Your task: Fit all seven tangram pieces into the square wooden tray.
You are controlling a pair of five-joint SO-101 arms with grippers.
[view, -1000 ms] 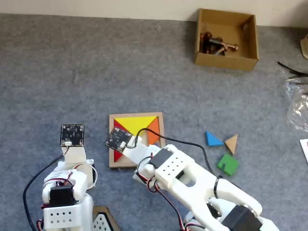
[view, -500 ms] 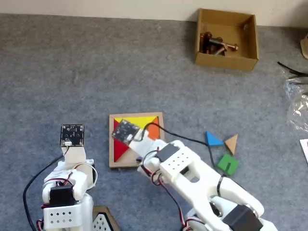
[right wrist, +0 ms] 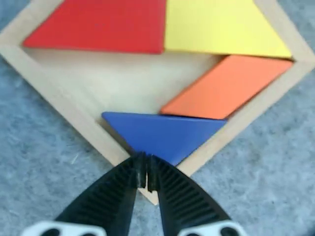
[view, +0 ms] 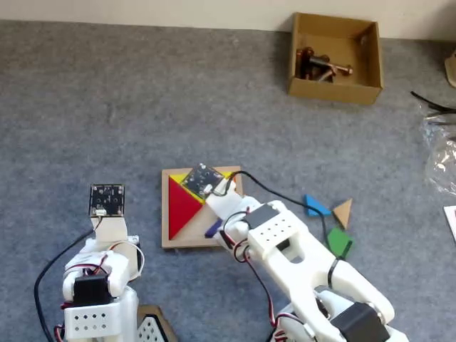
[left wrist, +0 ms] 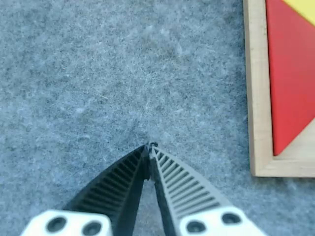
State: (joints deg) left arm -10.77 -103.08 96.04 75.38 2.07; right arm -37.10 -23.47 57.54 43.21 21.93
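Observation:
The square wooden tray [view: 165, 214] lies mid-table. In the right wrist view the tray [right wrist: 56, 93] holds a red triangle [right wrist: 103, 24], a yellow triangle [right wrist: 216, 27], an orange parallelogram [right wrist: 226, 86] and a dark blue triangle [right wrist: 165, 132] in one corner. My right gripper [right wrist: 146, 174] is shut and empty, its tips at that corner's rim beside the dark blue triangle. From above, the red triangle [view: 183, 203] and dark blue piece [view: 214, 229] show beside the right arm. My left gripper [left wrist: 149, 147] is shut over bare carpet, left of the tray's rim [left wrist: 255, 98].
Right of the tray lie three loose pieces: a light blue triangle [view: 314, 207], a tan triangle [view: 344, 212] and a green square [view: 337, 243]. A cardboard box [view: 335, 57] of small parts stands at the back right. A plastic bag [view: 442, 160] sits at the right edge.
The right arm's wrist swung across the tray toward its far right side, uncovering the red triangle and the dark blue piece. The left arm kept still.

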